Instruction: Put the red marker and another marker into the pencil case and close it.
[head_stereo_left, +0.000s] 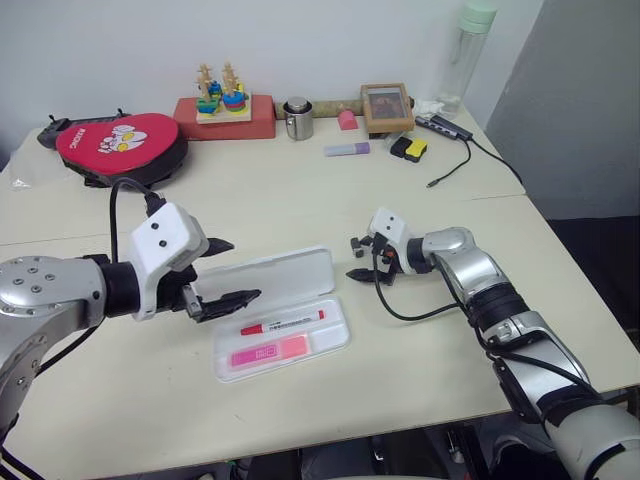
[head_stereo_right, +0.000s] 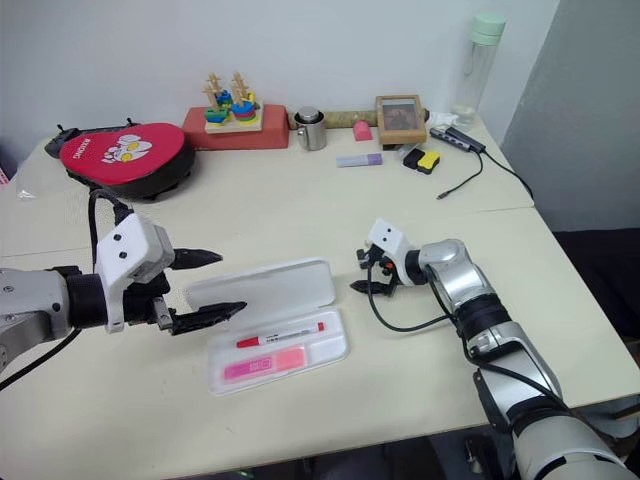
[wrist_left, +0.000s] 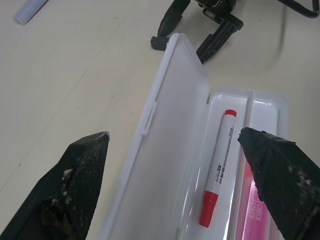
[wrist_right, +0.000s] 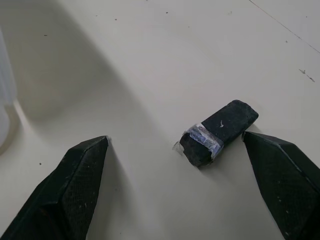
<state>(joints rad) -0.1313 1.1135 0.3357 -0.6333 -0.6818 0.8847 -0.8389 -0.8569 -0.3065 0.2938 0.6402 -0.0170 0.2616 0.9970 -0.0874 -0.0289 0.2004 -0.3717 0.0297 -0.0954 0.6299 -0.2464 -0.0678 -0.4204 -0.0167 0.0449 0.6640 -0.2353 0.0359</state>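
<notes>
Pencil case (head_stereo_left: 283, 316) lies open near the desk's front edge, with red marker (head_stereo_left: 283, 322) and pink highlighter (head_stereo_left: 269, 351) inside. Only closing remains: the lid must be swung over. Both grippers, left (head_stereo_left: 226, 271) and right (head_stereo_left: 358, 262), are spread, empty.

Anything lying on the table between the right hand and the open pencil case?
Only bare tabletop lies between the right hand and the pencil case, as the left eye view shows. The small black block sits between that hand's fingers.
</notes>
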